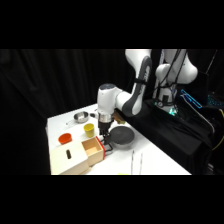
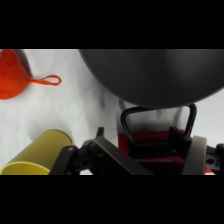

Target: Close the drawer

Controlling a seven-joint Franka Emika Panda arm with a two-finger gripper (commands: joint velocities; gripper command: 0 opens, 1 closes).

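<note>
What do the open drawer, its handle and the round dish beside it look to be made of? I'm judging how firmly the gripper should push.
The small open drawer of the pale box looks like light unfinished wood: matte, tan, flat boards. Its black loop handle seems a thick bent bar. The round dark grey dish is smooth and matte, perhaps metal or plastic; I cannot tell which.

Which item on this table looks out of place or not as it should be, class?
The drawer stands pulled out of its pale wooden box, its brownish-orange inside showing. The gripper hangs at its front, by the black handle. Nothing looks spilled or damaged.
</note>
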